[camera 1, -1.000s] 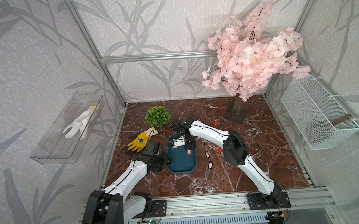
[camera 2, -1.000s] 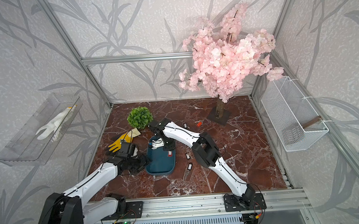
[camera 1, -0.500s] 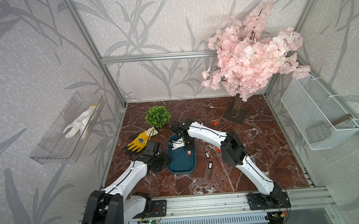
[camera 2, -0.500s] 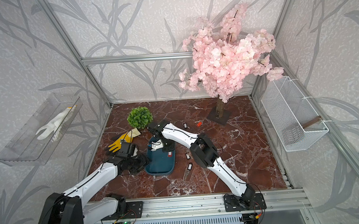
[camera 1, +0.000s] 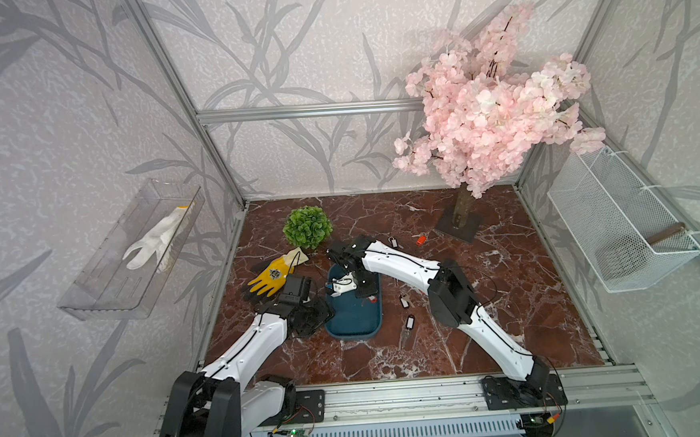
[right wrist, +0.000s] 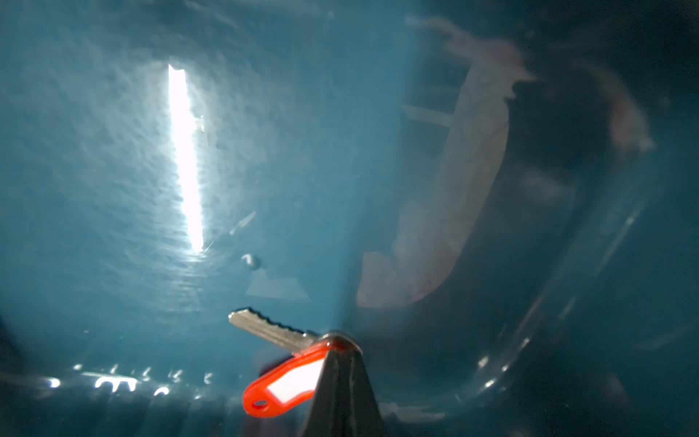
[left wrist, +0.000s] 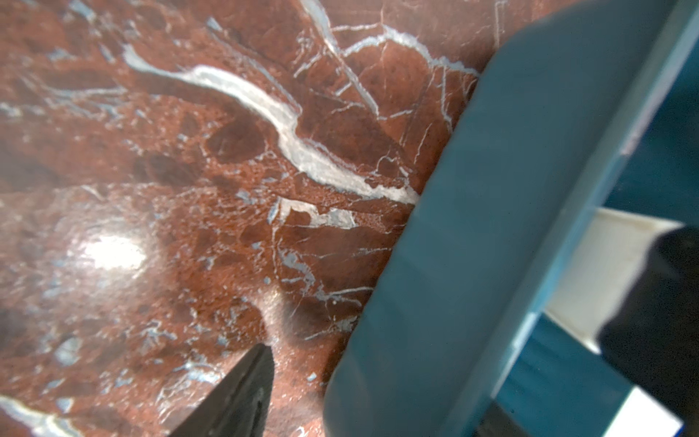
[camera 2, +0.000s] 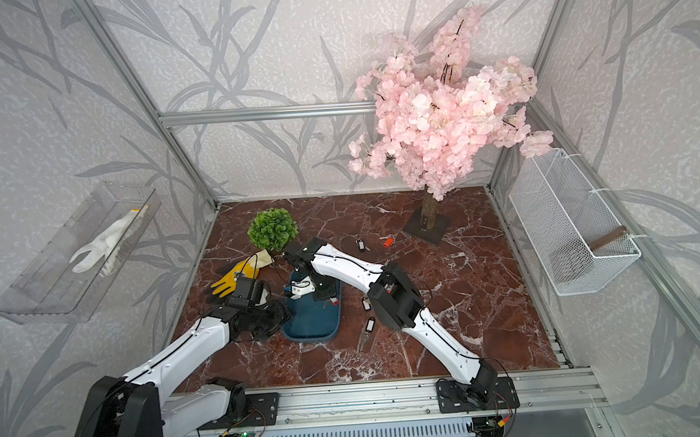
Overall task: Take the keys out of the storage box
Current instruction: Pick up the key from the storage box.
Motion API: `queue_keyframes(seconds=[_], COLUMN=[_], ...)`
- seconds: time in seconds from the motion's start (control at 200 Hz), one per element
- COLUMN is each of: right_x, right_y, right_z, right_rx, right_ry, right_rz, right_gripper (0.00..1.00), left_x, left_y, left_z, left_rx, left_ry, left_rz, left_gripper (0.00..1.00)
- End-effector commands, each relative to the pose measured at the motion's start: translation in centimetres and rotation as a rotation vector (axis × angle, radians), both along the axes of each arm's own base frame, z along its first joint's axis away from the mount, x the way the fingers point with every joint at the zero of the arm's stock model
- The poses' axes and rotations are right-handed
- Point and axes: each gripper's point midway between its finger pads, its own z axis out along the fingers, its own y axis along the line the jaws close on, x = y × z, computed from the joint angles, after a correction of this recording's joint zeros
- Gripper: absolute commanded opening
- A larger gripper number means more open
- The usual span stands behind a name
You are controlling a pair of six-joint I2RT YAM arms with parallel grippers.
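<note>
The dark teal storage box lies on the red marble floor between my arms. Inside it, my right gripper is shut on a silver key with a red tag, pinching it at the ring. That red tag shows in a top view beside the fingers. My left gripper stands open astride the box's left wall, with one finger outside, clear of it. Other keys lie on the floor: two black-tagged ones right of the box.
A black-tagged key and an orange tag lie further back. A yellow glove and a green ball plant sit at the back left, a pink blossom tree at the back right. A clear bin and a wire basket hang on the side walls.
My right gripper has closed onto the red-tagged key in the box after shifting slightly left. The left arm has not moved.
</note>
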Motion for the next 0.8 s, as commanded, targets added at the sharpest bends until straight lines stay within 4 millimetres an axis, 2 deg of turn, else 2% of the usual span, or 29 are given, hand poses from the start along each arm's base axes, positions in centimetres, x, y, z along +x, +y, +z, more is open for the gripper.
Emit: queue_keyframes(seconds=[0.0, 0.235, 0.415, 0.52, 0.54, 0.56, 0.63, 0.725, 0.795], right_x=[0.6, 1.1, 1.3, 0.6, 0.4, 1.5, 1.3, 0.4, -0.8], right_y=[0.3, 0.8, 1.1, 1.0, 0.9, -0.2, -1.0, -2.2, -3.7], right_z=[1.6, 4.9, 9.3, 12.1, 12.6, 13.2, 15.2, 17.7, 18.8], right_rx=[0.025, 0.089, 0.203, 0.264, 0.274, 0.285, 0.333, 0.407, 0.452], right_ry=[-0.039, -0.083, -0.092, -0.087, -0.086, -0.091, -0.094, -0.105, -0.108], right_rz=[-0.012, -0.054, -0.139, -0.187, -0.198, -0.239, -0.29, -0.351, -0.397], right_gripper=[0.0, 0.0, 0.0, 0.0, 0.0, 0.0, 0.0, 0.0, 0.0], left_x=[0.4, 0.9, 1.6, 2.2, 2.3, 2.4, 2.9, 3.7, 4.3], left_y=[0.7, 0.9, 1.8, 2.6, 2.8, 3.0, 3.5, 4.2, 4.7], left_z=[0.8, 2.2, 3.9, 5.2, 5.4, 5.6, 6.4, 7.5, 8.3], left_rx=[0.033, 0.033, 0.051, 0.071, 0.076, 0.079, 0.094, 0.111, 0.123], left_ry=[-0.015, -0.064, -0.144, -0.203, -0.213, -0.221, -0.258, -0.302, -0.332], left_rz=[0.009, 0.016, 0.046, 0.072, 0.077, 0.082, 0.098, 0.12, 0.141], left_gripper=[0.68, 0.73, 0.85, 0.92, 0.93, 0.94, 0.96, 0.99, 1.0])
